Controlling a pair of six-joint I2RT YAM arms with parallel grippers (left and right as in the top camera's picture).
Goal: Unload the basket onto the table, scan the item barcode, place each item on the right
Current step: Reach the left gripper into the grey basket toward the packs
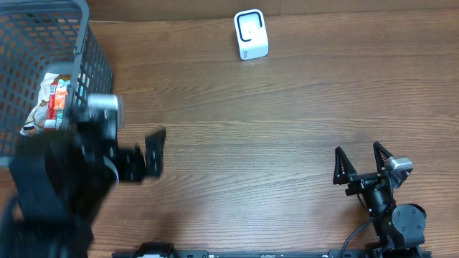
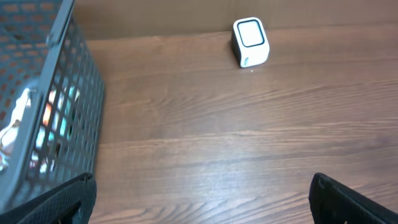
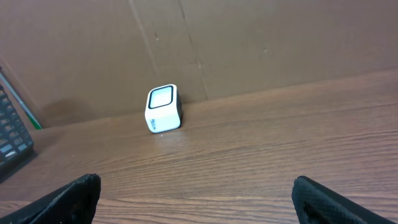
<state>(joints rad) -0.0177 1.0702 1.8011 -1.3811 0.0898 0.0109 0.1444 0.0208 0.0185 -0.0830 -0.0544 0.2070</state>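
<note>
A white barcode scanner [image 1: 251, 34] with a dark window stands at the table's far edge; both wrist views show it too [image 2: 250, 41] [image 3: 163, 108]. The item, a red, white and orange packet [image 1: 56, 100], lies inside the grey mesh basket [image 1: 97, 61] at the left, and shows dimly through the mesh [image 2: 53, 118]. My left gripper [image 1: 136, 154] is blurred just right of the basket. It is open and empty, with bare wood between its fingers [image 2: 202, 205]. Near the front right, my right gripper [image 1: 357, 154] is open and empty as well [image 3: 199, 199].
The basket wall [image 2: 74, 74] rises close to the left gripper's left finger. A brown cardboard backdrop [image 3: 249, 43] stands behind the scanner. Bare wooden tabletop [image 1: 272, 136] stretches between the two arms.
</note>
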